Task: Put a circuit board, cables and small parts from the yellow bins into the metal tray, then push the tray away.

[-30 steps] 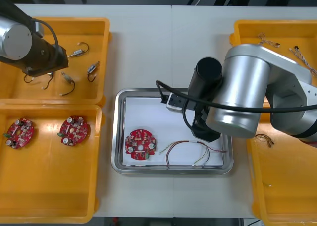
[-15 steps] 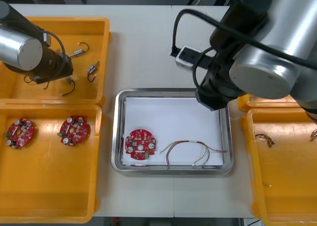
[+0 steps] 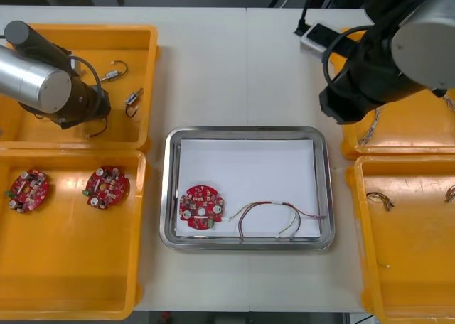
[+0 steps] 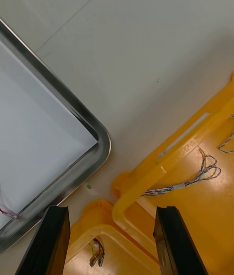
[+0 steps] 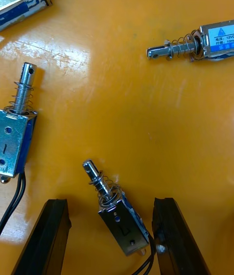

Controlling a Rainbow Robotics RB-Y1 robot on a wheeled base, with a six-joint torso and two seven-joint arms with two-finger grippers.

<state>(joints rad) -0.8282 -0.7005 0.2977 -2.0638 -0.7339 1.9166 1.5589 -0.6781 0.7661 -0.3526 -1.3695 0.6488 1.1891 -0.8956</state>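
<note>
Light falls bright and even from above on the pale bench (image 3: 213, 68); shadows there are soft and short, with a faint one along the near rim of the metal tray (image 3: 168, 189); that rim glints, and the tray's white inside is the brightest patch; the room beyond the bench's far edge lies dark; the left arm (image 3: 32, 88) carries a broad highlight on its silver shell; in the left wrist view a streaky white glare sits on the floor of a yellow bin (image 5: 53, 55), and the small metal parts (image 5: 122, 221) throw faint shadows; in the right wrist view another yellow bin (image 4: 187, 141) shines along its rim.
</note>
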